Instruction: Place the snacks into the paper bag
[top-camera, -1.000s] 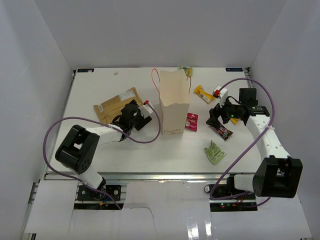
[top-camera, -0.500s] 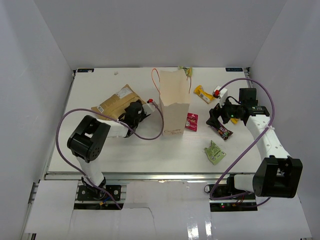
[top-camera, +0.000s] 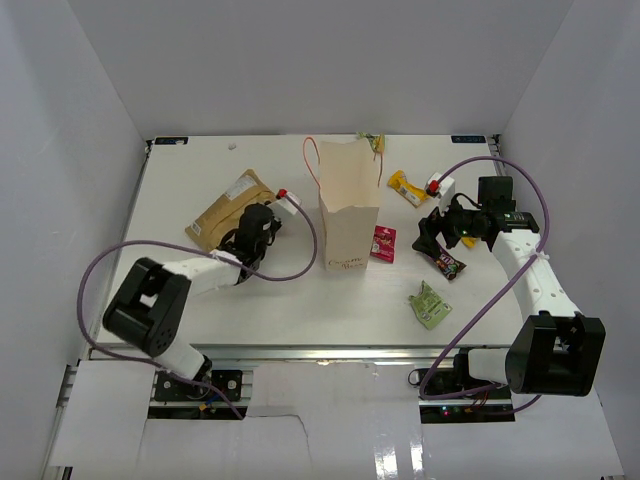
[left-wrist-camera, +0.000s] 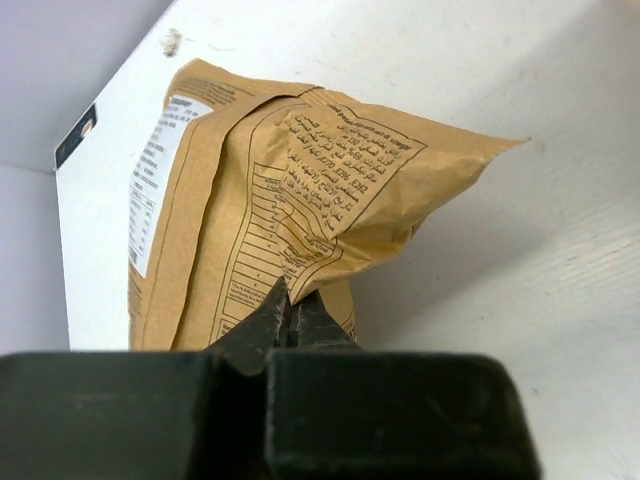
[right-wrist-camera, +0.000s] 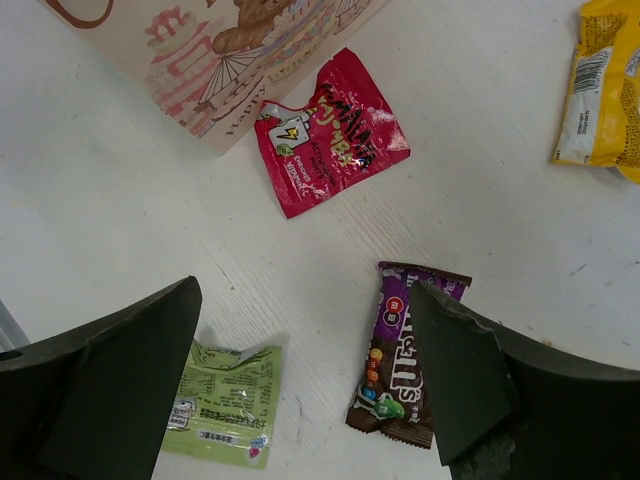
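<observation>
— Chip bag (left-wrist-camera: 300, 190): material and position?
— Crinkled tan wrapper, printed back panel up, lying on the white matte tabletop (top-camera: 300, 300) left of the paper bag (top-camera: 349, 205). Its long axis runs diagonally, near-left to far-right. The left fingers (left-wrist-camera: 258, 330) are pressed together on a fold at its near edge. That corner appears lifted, though the view is tight.
— Right side?
— The right fingers (right-wrist-camera: 130, 380) are spread wide above the flat purple packet (right-wrist-camera: 405, 365), holding nothing. The paper bag stands upright, mouth open, with plain white walls (top-camera: 80, 150) around.
</observation>
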